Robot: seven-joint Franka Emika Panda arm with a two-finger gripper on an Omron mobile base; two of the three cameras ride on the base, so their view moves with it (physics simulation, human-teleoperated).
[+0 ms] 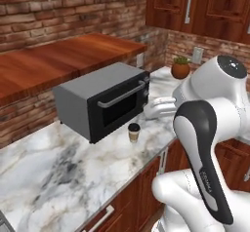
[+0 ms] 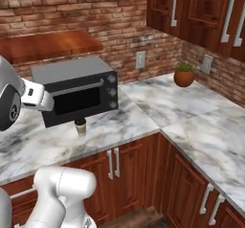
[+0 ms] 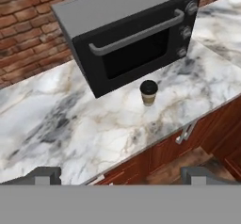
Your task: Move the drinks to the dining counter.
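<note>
Left base view: paper cup [image 1: 134, 132] upright on the marble bench [image 1: 53, 172], just in front of the black microwave [image 1: 102, 99] door. The arm's white wrist reaches toward the microwave above and just right of the cup; the pincer itself is hidden behind the arm here. Potted plant [image 1: 180, 67] sits back in the corner, well apart from the cup.

Right base view: same cup [image 2: 81, 126] stands near the bench's front edge, below the microwave [image 2: 76, 95] door. The white wrist link comes in from the left, above and left of the cup. Plant [image 2: 184, 75] is far right on the corner stretch.

Hand view: pincer [image 3: 121, 175] open wide, its two dark tips spread at the bottom corners, nothing between them. The cup [image 3: 148, 92] lies ahead of the pincer, a bit right of its centre line, well apart, untouched. Microwave [image 3: 132, 35] is just behind the cup.

Progress, judged: early. The cup is on the wall-side bench, not on the dining counter. No grasp yet. Left to do: line up on the cup, descend, close, carry it over, then see to the other drinks.
</note>
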